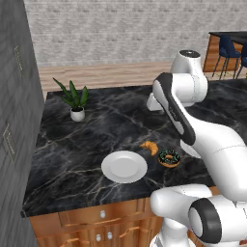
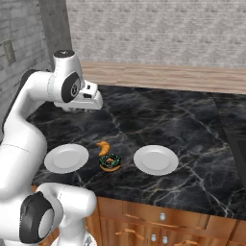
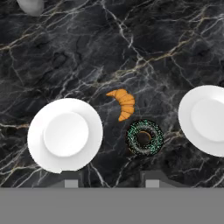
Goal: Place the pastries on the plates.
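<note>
While the open, empty claw (image 3: 108, 183) hangs above, croissant (image 3: 123, 104) and donut (image 3: 144, 138) lie between two plates (image 3: 65, 134) near the worktop's (image 3: 78, 52) front edge.

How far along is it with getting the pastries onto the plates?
Nothing is done yet. The croissant and donut both lie on the counter between the two plates. The end effector hangs above them, open and holding nothing. Both placements remain.

Both base views look forward and down from behind the arm, one from each side, sharing the bench (image 1: 72, 144) around the croissant (image 1: 150, 146) and donut (image 2: 110, 162). The hand view looks straight down from the tool, high above both pastries.
</note>
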